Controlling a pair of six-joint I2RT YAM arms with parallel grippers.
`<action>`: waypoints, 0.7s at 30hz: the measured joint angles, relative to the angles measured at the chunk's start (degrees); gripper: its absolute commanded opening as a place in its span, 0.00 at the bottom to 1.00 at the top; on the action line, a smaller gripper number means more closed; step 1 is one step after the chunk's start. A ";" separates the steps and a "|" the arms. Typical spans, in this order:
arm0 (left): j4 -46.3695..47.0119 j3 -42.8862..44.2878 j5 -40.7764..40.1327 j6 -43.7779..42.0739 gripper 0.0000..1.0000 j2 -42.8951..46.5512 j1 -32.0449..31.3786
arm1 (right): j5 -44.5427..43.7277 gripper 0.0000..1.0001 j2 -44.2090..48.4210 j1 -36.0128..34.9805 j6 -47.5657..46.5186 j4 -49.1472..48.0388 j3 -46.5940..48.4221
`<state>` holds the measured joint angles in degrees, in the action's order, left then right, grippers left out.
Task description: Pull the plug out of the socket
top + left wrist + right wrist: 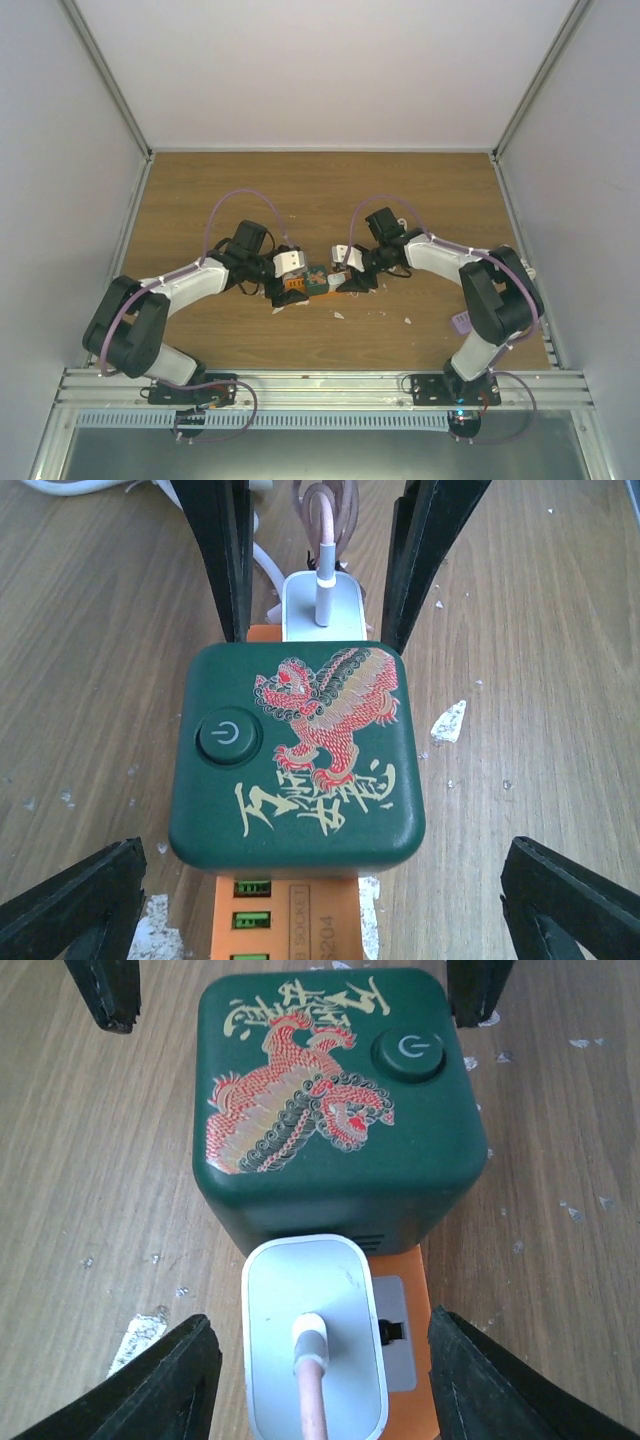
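Note:
A dark green cube socket [318, 277] with a red dragon print and a power button sits on the table between both arms, on an orange base [290, 920]. It shows in the left wrist view [296, 755] and the right wrist view [330, 1100]. A white plug [313, 1335] with a pink cable is plugged into the orange side [405, 1335]; it also shows in the left wrist view [322, 605]. My left gripper [320, 900] is open, its fingers either side of the socket's near end. My right gripper [318, 1385] is open, its fingers apart on both sides of the plug.
White flecks [448, 721] lie on the wooden table [320, 190] round the socket. White enclosure walls [70, 150] stand on three sides. A small purple thing [461, 322] lies near the right arm's base.

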<state>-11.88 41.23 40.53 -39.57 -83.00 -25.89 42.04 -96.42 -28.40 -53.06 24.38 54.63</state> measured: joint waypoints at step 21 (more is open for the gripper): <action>3.58 3.54 -0.96 2.86 0.65 -5.46 -3.69 | -0.66 0.33 -1.20 -0.70 0.55 -1.95 0.00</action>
<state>-8.29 44.77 39.57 -36.71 -88.47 -29.58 41.39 -97.62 -29.10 -52.51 22.44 54.63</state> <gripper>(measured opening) 0.696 0.360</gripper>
